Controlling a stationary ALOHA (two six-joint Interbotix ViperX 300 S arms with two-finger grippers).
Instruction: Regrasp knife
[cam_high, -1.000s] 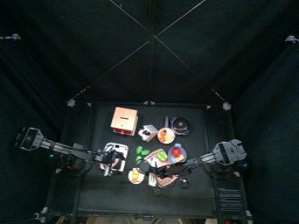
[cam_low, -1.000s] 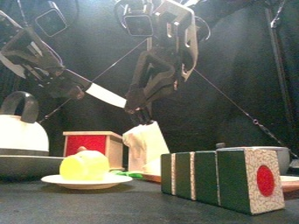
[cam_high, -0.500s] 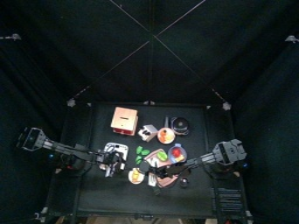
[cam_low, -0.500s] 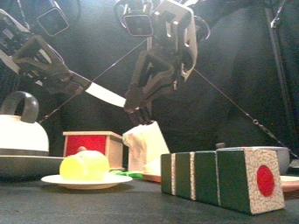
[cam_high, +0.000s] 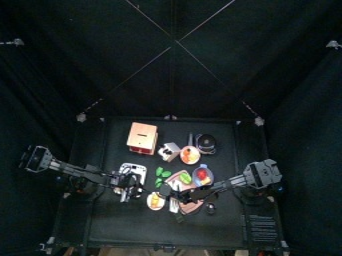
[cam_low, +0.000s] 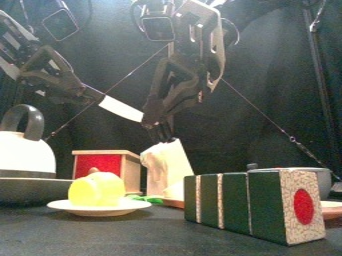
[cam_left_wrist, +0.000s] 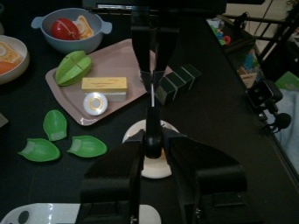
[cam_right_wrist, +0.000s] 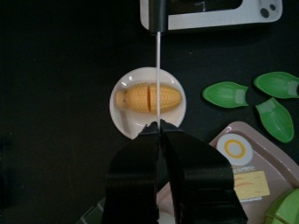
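Note:
The knife (cam_low: 123, 110) hangs in the air above the table, its pale blade slanting down to the right. My right gripper (cam_low: 155, 128) is shut on its lower end, and the thin blade (cam_right_wrist: 158, 79) runs straight out from the right gripper (cam_right_wrist: 159, 129) in the right wrist view. At the upper end, my left gripper (cam_low: 83, 92) sits round the knife. In the left wrist view the left gripper (cam_left_wrist: 149, 150) has its jaws drawn in close on either side of the knife (cam_left_wrist: 147, 96), with only a narrow gap showing.
Below the knife are a white plate with a yellow food piece (cam_low: 96, 190), a kettle (cam_low: 20, 145), a red and white box (cam_low: 107, 165) and a green striped block (cam_low: 261, 200). A pink tray (cam_left_wrist: 68, 87), green leaves (cam_left_wrist: 52, 122) and a fruit bowl (cam_left_wrist: 70, 26) lie around.
My left gripper has stayed at the knife's upper end and its jaws have narrowed round it. The right gripper and the knife have stayed in place.

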